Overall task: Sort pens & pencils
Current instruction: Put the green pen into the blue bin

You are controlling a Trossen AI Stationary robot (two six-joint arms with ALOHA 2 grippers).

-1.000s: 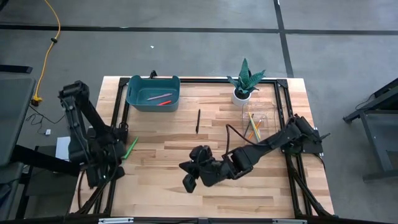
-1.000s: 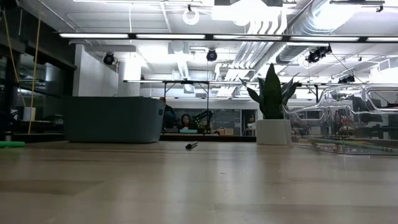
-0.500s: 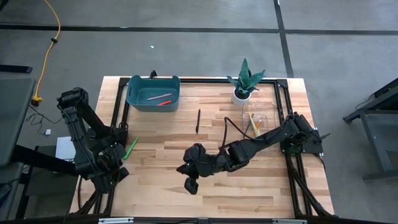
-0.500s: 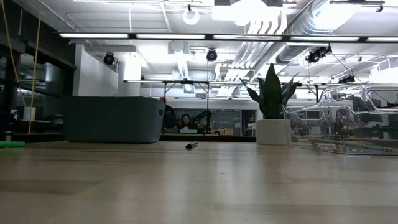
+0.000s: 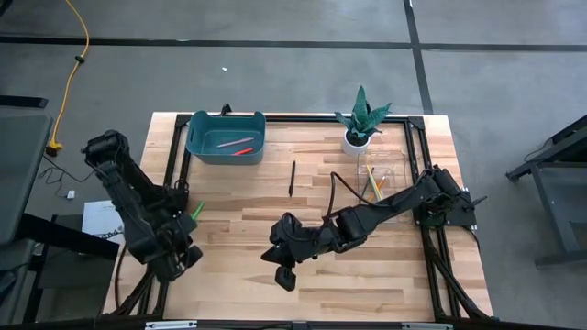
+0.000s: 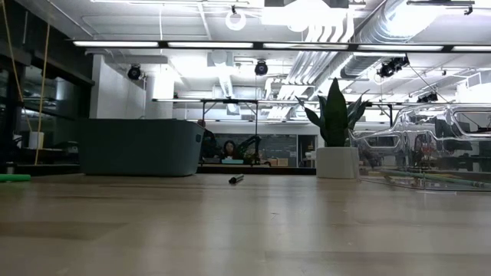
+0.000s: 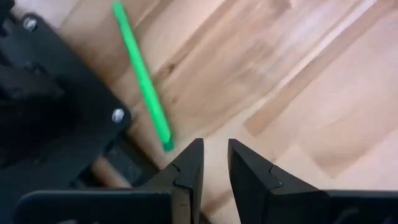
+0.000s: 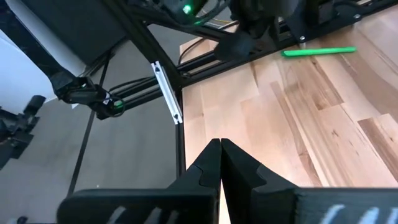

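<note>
Abt halfway, I'd judge. Pale pink pen [image 5: 226,143] & red-orange pen [image 5: 243,150] lie in teal plastic bin [image 5: 195,147], upper left of high view. Slim pencils [image 5: 373,186] sit in clear box [image 5: 396,172], right of centre. Left to do: slim black pen [image 5: 293,178] mid-table, bright green pen [image 7: 142,87] at left edge. Left gripper [image 7: 212,163] just beside green pen, fingers slightly apart, empty. Right gripper [image 8: 220,157] closed tight, empty, low centre.

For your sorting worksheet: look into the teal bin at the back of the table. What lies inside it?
In the teal bin lie two sticks: a pale pink pen and a red-orange pen. From the low view the bin's wall hides its contents. Both grippers are elsewhere.
</note>
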